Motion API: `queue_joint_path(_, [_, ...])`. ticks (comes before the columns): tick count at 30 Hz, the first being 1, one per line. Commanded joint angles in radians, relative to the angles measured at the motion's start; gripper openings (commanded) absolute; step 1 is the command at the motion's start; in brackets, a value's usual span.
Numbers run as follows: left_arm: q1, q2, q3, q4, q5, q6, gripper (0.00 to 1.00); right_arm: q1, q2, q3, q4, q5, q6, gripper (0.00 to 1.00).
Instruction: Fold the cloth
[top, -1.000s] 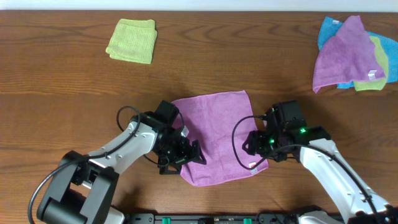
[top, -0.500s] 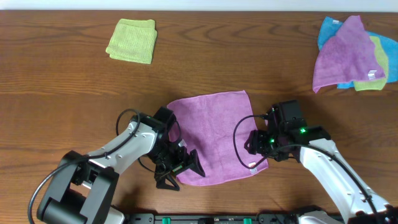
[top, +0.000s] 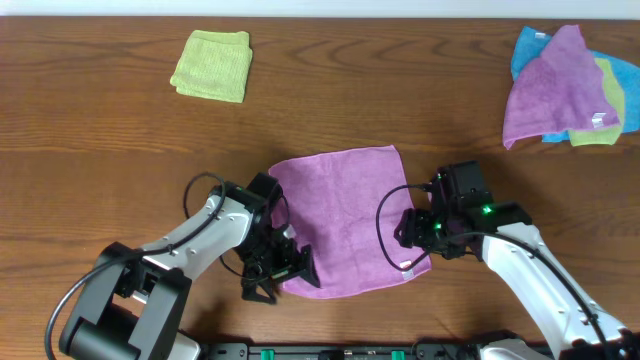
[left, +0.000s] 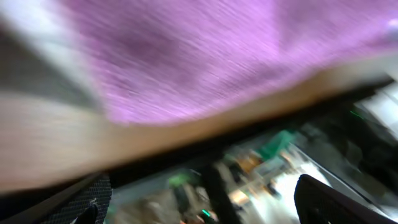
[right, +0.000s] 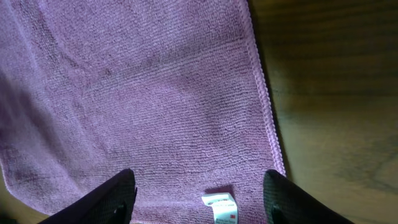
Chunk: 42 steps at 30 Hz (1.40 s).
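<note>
Brown wood-grain table (top: 100, 150). Purple terry cloth (top: 345, 215) flat at 6 o'clock. White tag (right: 219, 208) by right gripper (right: 199, 177), jaws wide, empty. Left gripper (left: 205, 199) blurred, jaws spread, empty.

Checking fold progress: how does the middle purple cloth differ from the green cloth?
The purple cloth is spread open; the green cloth is folded into a compact square. The purple one covers far more table than the green. Both lie on the wooden table.

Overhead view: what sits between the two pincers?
The purple cloth fills the gap between the left pincer and the right pincer, as the overhead view shows.
</note>
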Motion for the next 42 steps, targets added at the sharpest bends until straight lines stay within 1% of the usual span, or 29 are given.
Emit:
queue_joint_path(1, [-0.002,0.012,-0.001,0.043,-0.222,0.018,0.95,0.008,-0.002,0.0,0.001,0.014,0.013,0.67])
queue_joint_path(3, [-0.002,0.013,-0.001,0.11,-0.232,0.01,0.95,0.008,-0.002,0.0,0.0,0.014,0.011,0.67])
queue_joint_path(6, [-0.002,0.013,-0.001,0.264,-0.231,-0.032,0.95,0.008,-0.002,0.0,0.0,0.014,0.011,0.67])
queue_joint_path(11, [-0.003,0.013,-0.001,0.388,-0.209,-0.077,0.95,0.008,-0.002,0.0,0.0,0.014,0.011,0.68])
queue_joint_path(17, [-0.003,0.013,-0.002,0.37,-0.117,-0.096,0.95,0.008,-0.002,0.0,0.0,0.014,0.011,0.68])
queue_joint_path(22, [-0.005,0.013,-0.003,0.366,0.016,-0.102,0.95,0.008,-0.002,0.0,0.0,0.037,0.011,0.68])
queue_joint_path(23, [-0.01,0.013,-0.003,0.356,0.05,-0.105,0.95,0.008,-0.002,0.0,0.002,0.039,0.011,0.68])
queue_joint_path(26, [-0.027,0.013,-0.003,0.312,0.078,-0.109,0.95,0.008,-0.002,0.0,0.008,0.04,0.011,0.68])
queue_joint_path(27, [-0.035,0.013,-0.003,0.296,0.068,-0.108,0.95,0.008,-0.002,0.0,0.015,0.04,0.011,0.6])
queue_joint_path(28, [-0.045,0.013,-0.003,0.282,0.047,-0.108,0.95,0.008,0.0,0.0,0.028,0.043,0.012,0.5])
queue_joint_path(30, [-0.066,0.013,-0.003,0.273,0.005,-0.108,0.95,0.008,0.012,-0.003,0.067,0.048,0.014,0.4])
queue_joint_path(31, [-0.071,0.013,-0.003,0.274,-0.004,-0.108,0.95,0.008,0.021,-0.009,0.095,0.047,0.015,0.28])
queue_joint_path(32, [-0.076,0.013,-0.003,0.274,-0.016,-0.108,0.95,0.009,0.037,-0.018,0.137,0.042,0.016,0.07])
queue_joint_path(33, [-0.078,0.013,-0.003,0.274,-0.022,-0.108,0.95,0.009,0.052,-0.026,0.179,0.028,0.021,0.02])
queue_joint_path(38, [-0.078,0.013,-0.003,0.273,-0.021,-0.109,0.95,0.013,0.153,-0.031,0.398,-0.047,0.06,0.01])
queue_joint_path(42, [-0.078,0.013,-0.003,0.273,-0.021,-0.109,0.95,0.032,0.244,-0.031,0.505,-0.076,0.075,0.02])
